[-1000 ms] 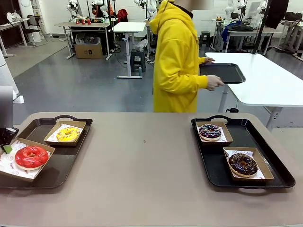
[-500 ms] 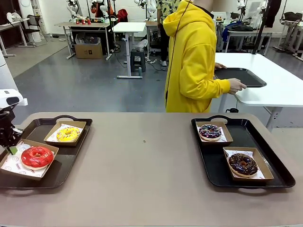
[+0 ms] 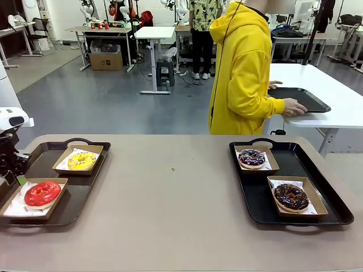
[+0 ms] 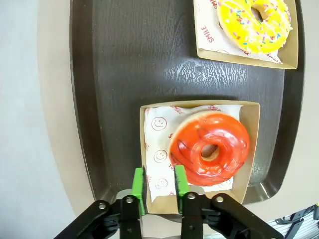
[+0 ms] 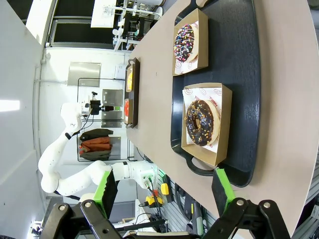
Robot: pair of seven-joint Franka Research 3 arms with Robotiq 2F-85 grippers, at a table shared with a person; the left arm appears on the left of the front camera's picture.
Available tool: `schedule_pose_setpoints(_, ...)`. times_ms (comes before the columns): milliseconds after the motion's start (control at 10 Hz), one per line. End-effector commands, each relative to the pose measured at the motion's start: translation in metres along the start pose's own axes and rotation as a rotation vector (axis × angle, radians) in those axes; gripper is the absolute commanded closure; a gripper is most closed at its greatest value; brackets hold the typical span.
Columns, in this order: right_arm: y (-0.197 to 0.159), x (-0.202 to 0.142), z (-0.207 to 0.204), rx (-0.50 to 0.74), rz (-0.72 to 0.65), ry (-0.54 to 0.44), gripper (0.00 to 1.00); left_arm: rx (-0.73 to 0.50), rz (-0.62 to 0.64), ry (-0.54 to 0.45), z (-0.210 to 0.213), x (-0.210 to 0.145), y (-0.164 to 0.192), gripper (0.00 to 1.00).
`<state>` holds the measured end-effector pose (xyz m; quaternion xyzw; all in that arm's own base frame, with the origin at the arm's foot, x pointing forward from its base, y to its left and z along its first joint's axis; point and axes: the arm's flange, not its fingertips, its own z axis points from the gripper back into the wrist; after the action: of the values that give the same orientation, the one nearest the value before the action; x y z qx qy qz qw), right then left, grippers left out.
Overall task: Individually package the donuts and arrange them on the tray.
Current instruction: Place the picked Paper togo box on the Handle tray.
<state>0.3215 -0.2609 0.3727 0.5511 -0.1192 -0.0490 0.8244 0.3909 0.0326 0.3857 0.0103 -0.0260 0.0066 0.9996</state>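
Red donut (image 4: 210,150) lies flat in its paper-lined cardboard box (image 4: 249,149) on the near part of the left tray (image 3: 85,190), hole facing up; being a ring it has no long axis of its own, but its box is oblong, and in the front view its longer side runs roughly across the bench (image 3: 170,215), slightly skewed to the tray edge. Yellow donut (image 3: 81,160) sits boxed on the same tray just beyond it, the two boxes apart. On the right tray (image 3: 329,209), the purple sprinkled donut (image 3: 252,157) and chocolate donut (image 3: 291,196) are each boxed, boxes close together but not overlapping. Left end effector (image 4: 159,184): green pads straddle the near wall of the red donut's box with a wide gap; they are opening and do not pinch the wall. Right end effector (image 5: 164,191): jaws spread wide, holding nothing, looking down on the right tray. Judgement: all four donuts appear packaged and on trays, so the step in hand is final placement of the red box. Next move calls for clearing the left end effector straight off the box wall without dragging it.
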Motion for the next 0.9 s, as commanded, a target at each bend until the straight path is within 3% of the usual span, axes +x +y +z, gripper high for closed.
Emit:
schedule_pose_setpoints(0, 0.0018, -0.0001, -0.0013, 0.015, -0.020, -0.010, 0.00, 0.021, 0.005, -0.009, -0.0114, -0.0108, -0.0035, 0.07)
schedule_pose_setpoints(100, 0.0018, -0.0001, -0.0013, 0.015, -0.020, -0.010, 0.00, 0.019, 0.006, -0.008, -0.0117, -0.0114, -0.0036, 0.30)
schedule_pose_setpoints(200, 0.0018, -0.0001, -0.0013, 0.015, -0.020, -0.010, 0.00, 0.016, 0.004, -0.009, -0.0108, -0.0110, -0.0030, 0.00)
schedule_pose_setpoints(800, 0.0018, -0.0001, -0.0013, 0.015, -0.020, -0.010, 0.00, -0.004, -0.005, -0.007, -0.0050, -0.0132, 0.0004, 0.00)
